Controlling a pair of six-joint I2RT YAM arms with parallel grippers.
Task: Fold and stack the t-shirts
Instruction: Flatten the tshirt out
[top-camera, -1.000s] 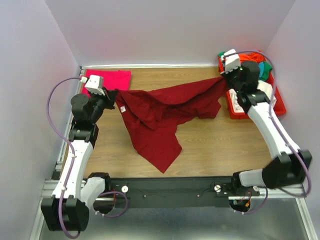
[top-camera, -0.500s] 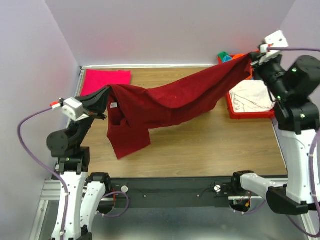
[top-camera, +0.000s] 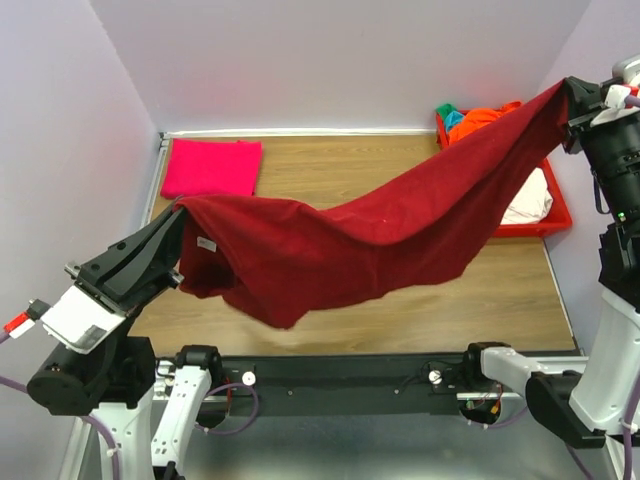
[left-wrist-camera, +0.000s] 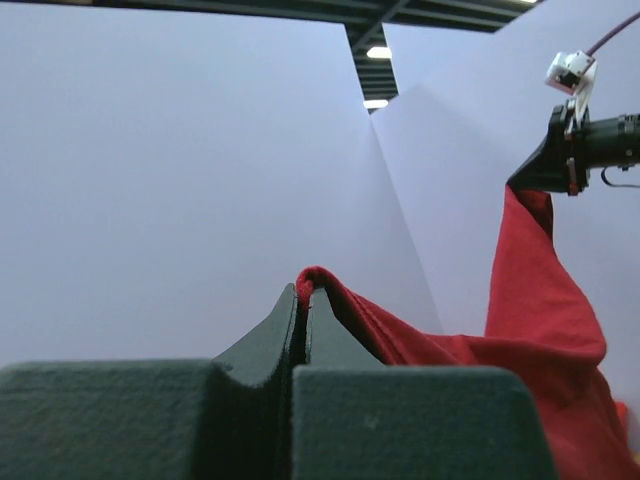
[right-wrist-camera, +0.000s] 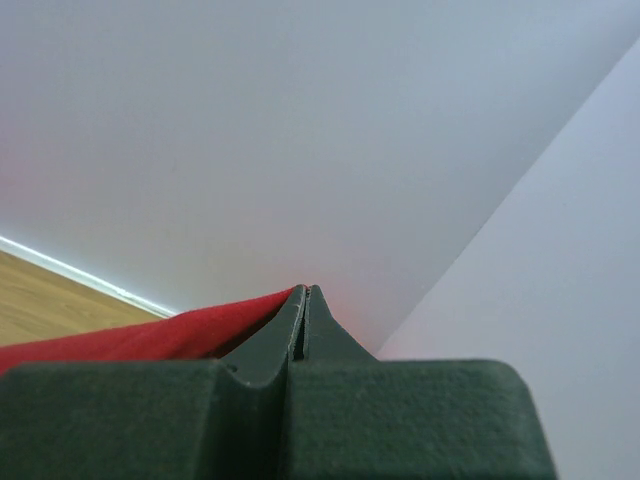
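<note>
The dark red t-shirt (top-camera: 370, 240) hangs stretched in the air between both arms, sagging over the table's middle. My left gripper (top-camera: 178, 213) is shut on its left end, raised at the near left; the cloth shows pinched at the fingertips in the left wrist view (left-wrist-camera: 305, 290). My right gripper (top-camera: 568, 95) is shut on its right end, high at the far right; the red cloth (right-wrist-camera: 130, 335) trails left from the jaws in the right wrist view. A folded magenta-pink t-shirt (top-camera: 212, 167) lies flat at the far left corner.
A red plastic tray (top-camera: 545, 222) stands at the far right with orange (top-camera: 485, 116), teal (top-camera: 452, 116) and cream (top-camera: 528, 200) shirts in it, partly hidden by the hanging shirt. Pale walls enclose the wooden table (top-camera: 330, 155) on three sides.
Both arms have risen and drawn apart, lifting the dark red shirt wholly off the table and stretching it between them. The left gripper moved nearer, the right one higher and further right.
</note>
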